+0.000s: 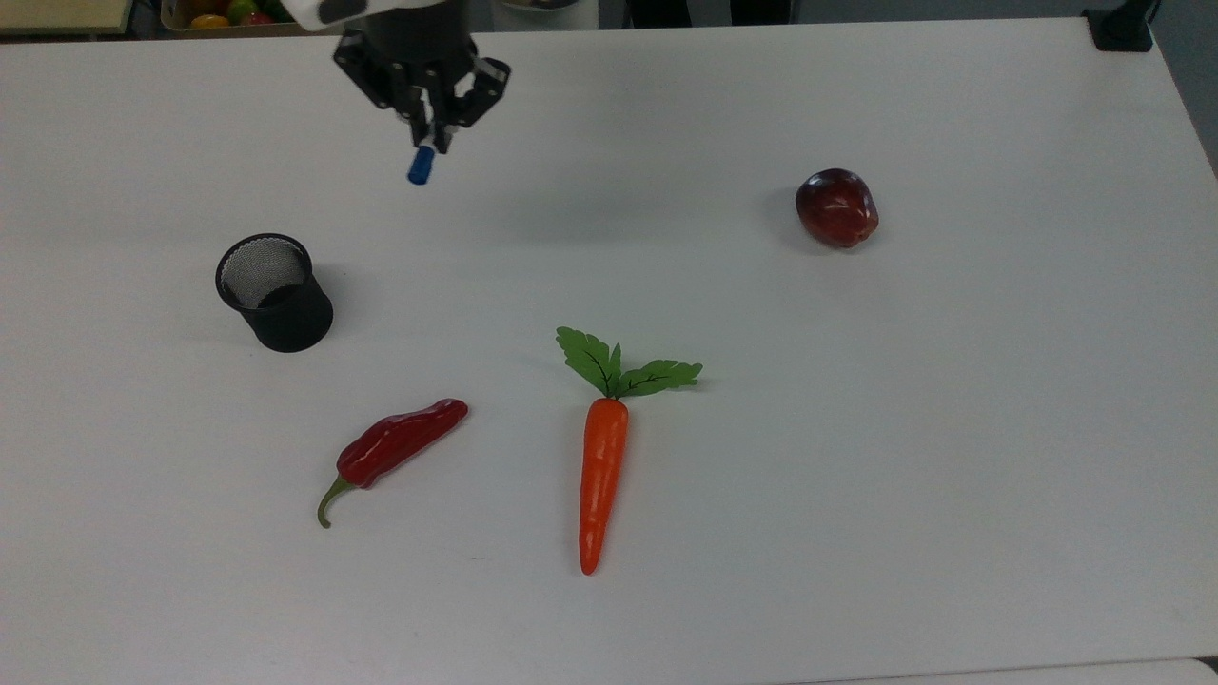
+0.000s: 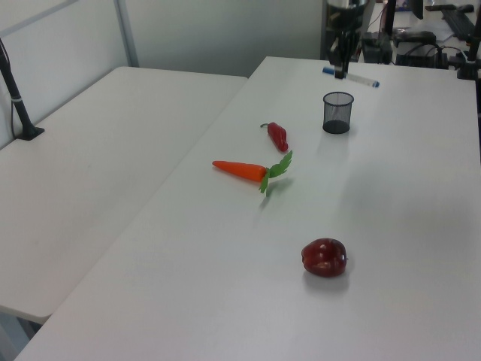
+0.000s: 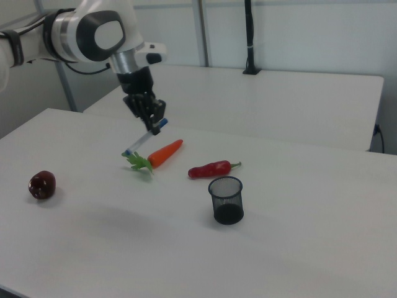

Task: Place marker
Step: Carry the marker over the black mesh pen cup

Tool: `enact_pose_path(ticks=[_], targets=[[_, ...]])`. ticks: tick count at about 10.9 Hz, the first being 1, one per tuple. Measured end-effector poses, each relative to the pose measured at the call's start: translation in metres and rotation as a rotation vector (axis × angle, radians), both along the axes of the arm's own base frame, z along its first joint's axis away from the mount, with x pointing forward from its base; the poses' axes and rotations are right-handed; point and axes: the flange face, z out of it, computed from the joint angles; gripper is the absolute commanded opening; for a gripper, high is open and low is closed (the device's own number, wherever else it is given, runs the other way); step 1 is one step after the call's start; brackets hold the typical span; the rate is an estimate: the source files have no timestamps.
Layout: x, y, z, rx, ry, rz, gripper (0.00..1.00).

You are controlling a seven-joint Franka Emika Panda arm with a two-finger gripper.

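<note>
I have the gripper [image 1: 427, 128] clamped on the marker [image 3: 144, 139] near its blue cap, carried high above the table [image 1: 952, 428], short of the mesh cup [image 1: 274, 291].

Risk: the long slanted body overhangs and could strike the cup rim.

Count: one marker, cup, carrot [image 1: 601, 466], chili [image 1: 395, 445], apple [image 1: 836, 207].

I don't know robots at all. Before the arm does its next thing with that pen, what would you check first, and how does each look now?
1. Gripper shut on the marker: ok.
2. Marker clear of the table, held in the air: ok.
3. Mesh cup upright, mouth open: ok.
4. Marker directly above the cup: not ok, it hangs off to one side.
5. Marker upright for dropping in: not ok, tilted in the right view.
6. Chili pepper, carrot and apple away from the cup: ok.
</note>
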Motion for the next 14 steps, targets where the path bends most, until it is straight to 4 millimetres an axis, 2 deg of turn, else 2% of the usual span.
enact_pose_path(ticks=[3, 5, 7, 11, 14], targets=[[0.014, -0.072, 0.023, -0.03, -0.188, 0.005, 0.1], [0.021, -0.107, 0.027, -0.055, -0.293, -0.011, 0.1], [0.026, -0.134, 0.021, -0.084, -0.397, -0.036, 0.1], [0.026, -0.162, -0.009, -0.121, -0.524, -0.059, 0.1], [0.021, -0.159, -0.055, -0.141, -0.564, -0.029, 0.1]])
